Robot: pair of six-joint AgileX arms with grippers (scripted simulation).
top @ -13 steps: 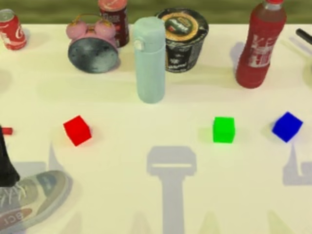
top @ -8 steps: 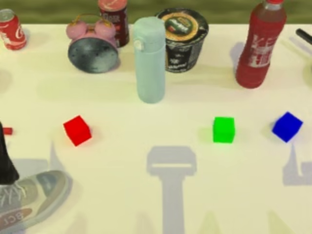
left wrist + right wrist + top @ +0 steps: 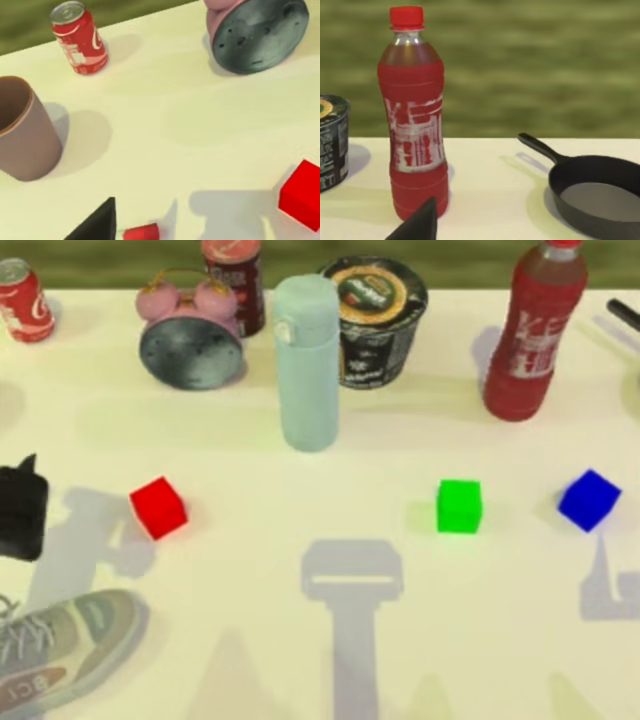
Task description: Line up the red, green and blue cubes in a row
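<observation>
Cubes: red cube [image 3: 158,507], green cube [image 3: 459,506], blue cube [image 3: 589,500] lie unevenly spaced, unheld.
Left gripper [image 3: 20,512]: near red; fingers' state unclear.
Remaining: everything.

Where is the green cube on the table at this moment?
In the top view, the green cube sits right of the table's middle, apart from everything, between the far-off red cube on its left and the nearer blue cube on its right.

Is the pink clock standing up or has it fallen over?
Fallen over. The clock lies tipped on the table, its round grey back showing.
</observation>
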